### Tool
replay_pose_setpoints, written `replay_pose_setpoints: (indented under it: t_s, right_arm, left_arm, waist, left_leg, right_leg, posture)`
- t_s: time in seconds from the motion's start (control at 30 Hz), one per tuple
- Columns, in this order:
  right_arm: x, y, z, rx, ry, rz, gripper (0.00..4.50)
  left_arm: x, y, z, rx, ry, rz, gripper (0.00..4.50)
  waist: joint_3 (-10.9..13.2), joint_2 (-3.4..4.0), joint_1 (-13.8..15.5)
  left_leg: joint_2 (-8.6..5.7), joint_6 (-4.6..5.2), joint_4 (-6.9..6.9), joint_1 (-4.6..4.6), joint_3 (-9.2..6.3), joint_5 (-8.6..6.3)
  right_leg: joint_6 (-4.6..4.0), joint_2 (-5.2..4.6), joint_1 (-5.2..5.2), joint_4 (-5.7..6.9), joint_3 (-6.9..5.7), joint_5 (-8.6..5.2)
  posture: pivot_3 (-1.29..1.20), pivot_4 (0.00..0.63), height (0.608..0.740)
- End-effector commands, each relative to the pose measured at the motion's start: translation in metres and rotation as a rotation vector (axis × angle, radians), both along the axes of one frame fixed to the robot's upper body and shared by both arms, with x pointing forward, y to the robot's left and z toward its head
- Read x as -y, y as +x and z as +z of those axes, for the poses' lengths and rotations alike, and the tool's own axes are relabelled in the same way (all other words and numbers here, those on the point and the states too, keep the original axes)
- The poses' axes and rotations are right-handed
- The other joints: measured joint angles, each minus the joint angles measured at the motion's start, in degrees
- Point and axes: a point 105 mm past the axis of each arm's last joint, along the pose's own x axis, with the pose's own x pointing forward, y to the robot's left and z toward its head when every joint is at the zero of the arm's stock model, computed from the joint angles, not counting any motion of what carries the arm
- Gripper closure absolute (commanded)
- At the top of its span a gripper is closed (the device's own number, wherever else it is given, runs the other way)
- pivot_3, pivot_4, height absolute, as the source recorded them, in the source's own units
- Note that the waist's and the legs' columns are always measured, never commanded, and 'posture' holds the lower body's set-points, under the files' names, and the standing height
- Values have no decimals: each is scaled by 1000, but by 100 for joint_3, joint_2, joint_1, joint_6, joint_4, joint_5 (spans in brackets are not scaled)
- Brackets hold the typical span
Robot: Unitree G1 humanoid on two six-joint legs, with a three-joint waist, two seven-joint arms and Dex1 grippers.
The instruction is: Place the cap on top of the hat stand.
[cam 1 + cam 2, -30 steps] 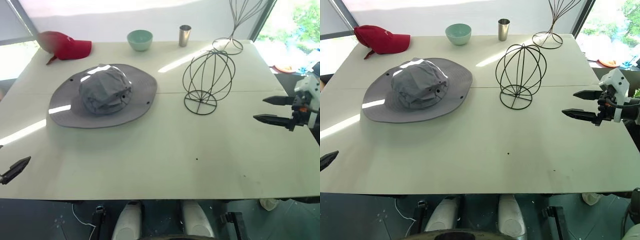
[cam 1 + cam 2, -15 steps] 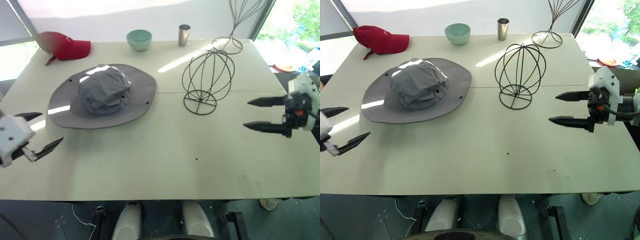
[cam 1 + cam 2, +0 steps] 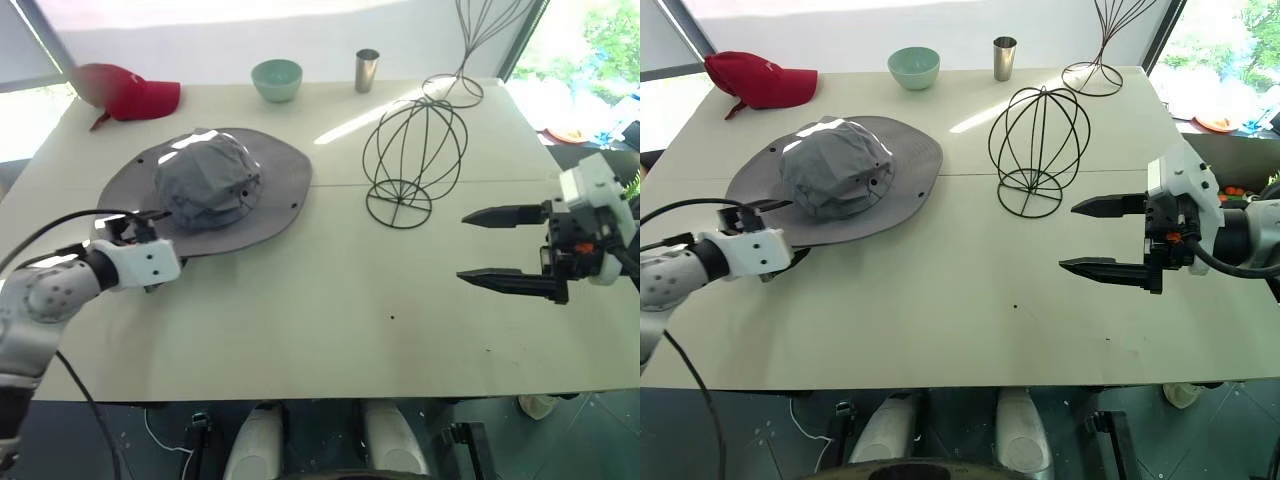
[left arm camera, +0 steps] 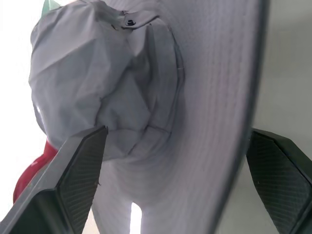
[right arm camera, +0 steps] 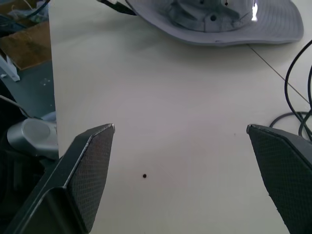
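Black fingers of my right hand point(image 3: 1090, 238) stand spread wide over the bare cream bench point(image 3: 970, 300), holding nothing. My left hand point(image 3: 150, 235) sits at the near rim of the cap point(image 3: 205, 190), its fingers point(image 4: 80, 170) parted either side of the brim, not clamped. The cap lies flat on the bench. The hat stand point(image 3: 415, 160) stands beside it, bare. Farther back rest a red baseball cap point(image 3: 125, 92), a green bowl point(image 3: 278, 79) and a metal cup point(image 3: 367, 70).

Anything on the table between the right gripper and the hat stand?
No. The head views show bare table between the open right gripper and the hat stand; nothing stands in that stretch.
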Motion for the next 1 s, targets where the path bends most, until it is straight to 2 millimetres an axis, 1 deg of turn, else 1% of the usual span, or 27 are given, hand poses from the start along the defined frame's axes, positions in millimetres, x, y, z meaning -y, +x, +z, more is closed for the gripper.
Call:
replay_pose_setpoints:
  t_s: [0.03,0.13,0.2,0.23,0.27,0.3,0.43,0.47,0.57,0.67,0.73,0.77,0.8,0.9,0.97,1.0]
  right_arm:
    - [-6,-5,16,68,14,10,55]
    - [-9,-5,19,81,16,5,55]
    - [-10,-4,20,88,18,-2,0]
    - [-11,-4,21,90,19,-4,0]
    - [-12,-4,21,93,20,-4,0]
    - [-13,-4,22,95,20,-3,0]
    - [-15,-4,24,105,27,-13,0]
    - [-14,-4,25,108,30,-23,0]
    - [-6,1,30,88,69,-83,0]
    - [3,1,36,108,73,-118,0]
    - [14,7,42,151,63,-187,0]
    - [20,9,45,167,60,-209,0]
    - [23,9,47,175,58,-219,0]
    - [28,8,51,199,53,-234,0]
    - [33,8,55,215,59,-255,0]
    - [35,8,56,219,62,-263,0]
  left_arm:
    - [6,15,0,89,52,-2,0]
    - [14,22,-2,112,40,-15,0]
    - [18,25,-4,120,37,-25,554]
    - [19,25,-5,123,38,-29,1051]
    - [19,26,-5,128,38,-32,1363]
    - [19,27,-5,132,30,-31,1848]
    - [18,29,-4,129,-7,-15,3902]
    - [18,30,-3,124,-25,-8,4474]
    - [21,36,5,113,-126,35,4474]
    - [31,41,21,105,-260,44,4474]
    - [42,47,42,119,-342,30,4474]
    - [52,50,57,135,-380,2,4474]
    - [59,52,68,144,-403,-18,4474]
    - [85,56,102,197,-429,-103,4474]
    - [108,58,130,259,-427,-184,4474]
    - [116,58,140,281,-427,-212,4474]
  waist:
    - [-1,-5,11]
    - [-1,-5,20]
    - [-1,-4,46]
    - [-1,-4,52]
    - [-1,-4,67]
    - [-1,-4,78]
    - [-2,-4,110]
    - [-2,-4,119]
    - [-2,-5,137]
    - [-2,-5,130]
    - [-1,-7,133]
    - [0,-8,138]
    - [1,-10,146]
    - [1,-11,130]
    - [1,-10,120]
    - [1,-10,120]
  left_leg:
    - [0,0,2,-2,-1,0]
    - [0,0,1,-1,0,0]
    - [0,0,1,-1,-1,0]
    - [0,0,2,0,-1,0]
    - [0,0,2,0,-1,0]
    - [0,0,3,0,0,0]
    - [0,0,6,0,-1,0]
    - [0,0,7,0,-1,0]
    - [-2,0,11,-1,-1,0]
    - [-3,0,18,-2,-2,0]
    - [-4,0,21,-2,-2,0]
    - [-4,0,25,-2,-3,0]
    - [-4,0,31,-3,-4,0]
    - [-6,0,49,-9,-7,0]
    - [-6,0,59,-9,-6,0]
    - [-6,0,62,-9,-6,0]
  right_leg:
    - [2,0,0,0,0,1]
    - [3,0,-2,3,2,2]
    - [3,-1,-2,6,2,2]
    - [3,0,-2,7,2,2]
    - [3,-1,-2,7,2,2]
    - [3,-1,-3,8,3,2]
    - [3,-1,-4,16,3,2]
    - [3,-1,-4,17,3,2]
    - [3,-2,-2,19,3,2]
    - [3,-2,-2,27,3,2]
    - [3,-2,-5,38,3,2]
    - [3,-2,-7,47,2,2]
    - [3,-2,-8,55,2,2]
    - [4,-1,-9,65,0,1]
    - [5,-1,-7,69,1,1]
    - [6,-1,-7,70,1,0]
  posture:
    - [0,150,740]
    - [0,150,740]
    - [0,150,740]
    - [0,150,740]
    - [0,150,740]
    - [0,150,740]
    - [0,150,740]
    - [0,150,740]
    - [0,150,740]
    - [0,150,740]
    - [0,150,740]
    - [0,150,740]
    - [0,150,740]
    - [0,150,740]
    - [0,150,740]
    - [0,150,740]
